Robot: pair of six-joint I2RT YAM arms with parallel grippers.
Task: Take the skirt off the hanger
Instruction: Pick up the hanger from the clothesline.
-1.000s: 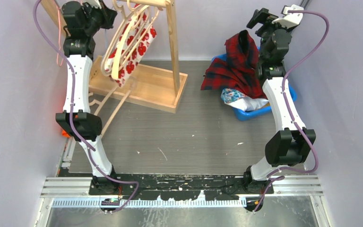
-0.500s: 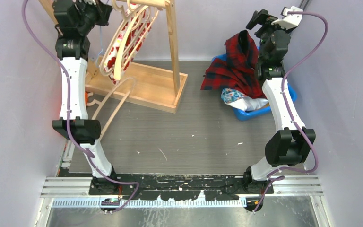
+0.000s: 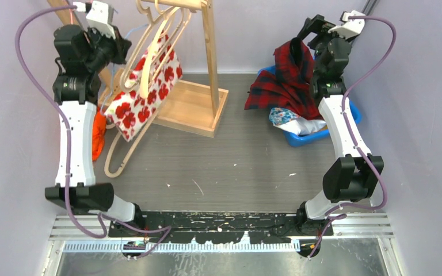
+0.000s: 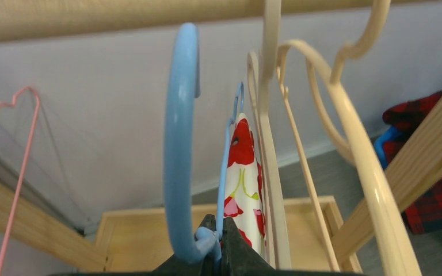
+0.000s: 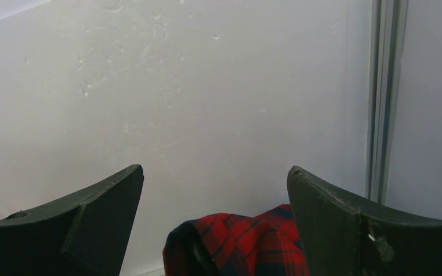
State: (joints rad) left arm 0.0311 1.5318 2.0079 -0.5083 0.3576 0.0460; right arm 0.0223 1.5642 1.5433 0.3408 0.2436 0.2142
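**Left gripper** [image 4: 217,256]: fingers together, clamped on the neck of the blue hanger [image 4: 178,144]. The hanger's hook rises just ahead of the fingertips, beneath the wooden rail [image 4: 121,17].

**Skirt** [image 3: 129,112]: white with red flowers. It hangs on that hanger, just right of the fingers, against the cream hangers [image 4: 374,195].

**Right gripper** [image 5: 216,172]: fingers wide apart, holding nothing.

**Red plaid garment** [image 5: 247,241]: lies below and between the right fingers, rising from the blue bin [image 3: 316,137].
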